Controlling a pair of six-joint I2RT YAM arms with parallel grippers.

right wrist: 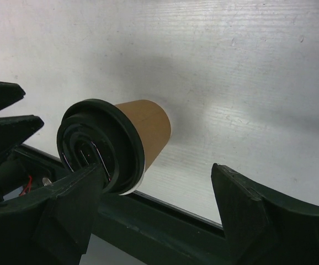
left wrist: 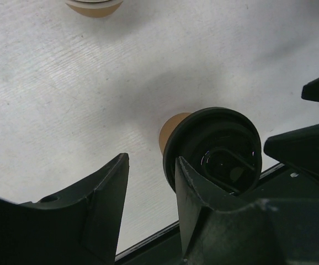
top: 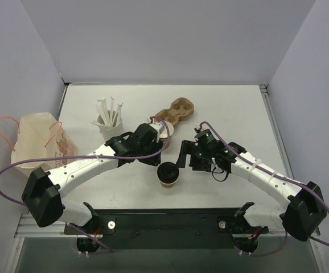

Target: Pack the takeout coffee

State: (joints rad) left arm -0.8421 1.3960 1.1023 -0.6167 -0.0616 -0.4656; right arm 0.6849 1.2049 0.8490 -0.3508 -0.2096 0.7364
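Observation:
The takeout coffee is a small tan paper cup with a black lid [top: 168, 173], standing upright on the white table near the front edge between the two grippers. My left gripper [top: 157, 152] hovers just behind and left of it, open and empty. In the left wrist view the lidded cup [left wrist: 214, 149] sits beside the right finger, outside the gap of the gripper [left wrist: 151, 185]. My right gripper [top: 186, 159] is open and empty, just right of the cup. In the right wrist view the cup [right wrist: 140, 127] stands by the left finger of the gripper [right wrist: 157, 190].
A brown pulp cup carrier [top: 177, 110] lies at the back centre. A white cup of stir sticks [top: 109, 118] stands back left. A paper bag with orange handles [top: 38, 142] sits at the far left. Another tan cup [left wrist: 93, 5] is behind the left gripper. The table's dark front rail [right wrist: 165, 221] is close.

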